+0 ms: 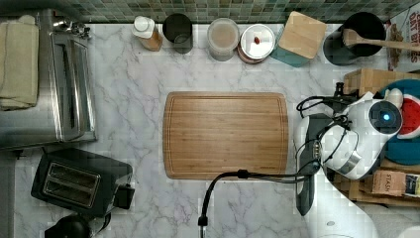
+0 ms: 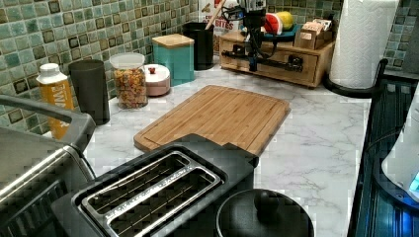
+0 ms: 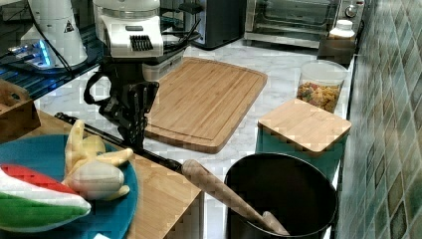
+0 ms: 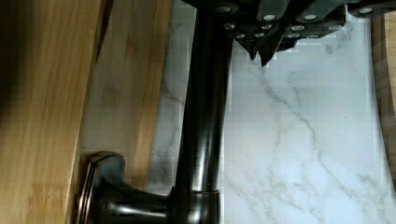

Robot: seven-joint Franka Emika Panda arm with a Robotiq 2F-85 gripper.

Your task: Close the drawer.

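The drawer (image 2: 301,74) is the light-wood front of a low wooden stand at the back of the counter in the left view, and it looks nearly flush with the stand. Its thin black bar handle (image 2: 286,61) runs across that front. My gripper (image 2: 253,64) hangs at the handle's left part in the left view. In the right view my gripper (image 3: 133,142) points down right over the bar handle (image 3: 159,158). The wrist view shows the fingertips (image 4: 254,55) shut together with nothing between them, just beside the handle (image 4: 203,116) on the marble side, away from the drawer front (image 4: 42,116).
A large cutting board (image 1: 225,134) lies mid-counter. A teal canister with a wooden lid (image 2: 173,54), a black utensil pot with a wooden spoon (image 3: 281,199) and a paper towel roll (image 2: 363,42) flank the stand. A blue plate of toy fruit (image 3: 30,159) sits on top.
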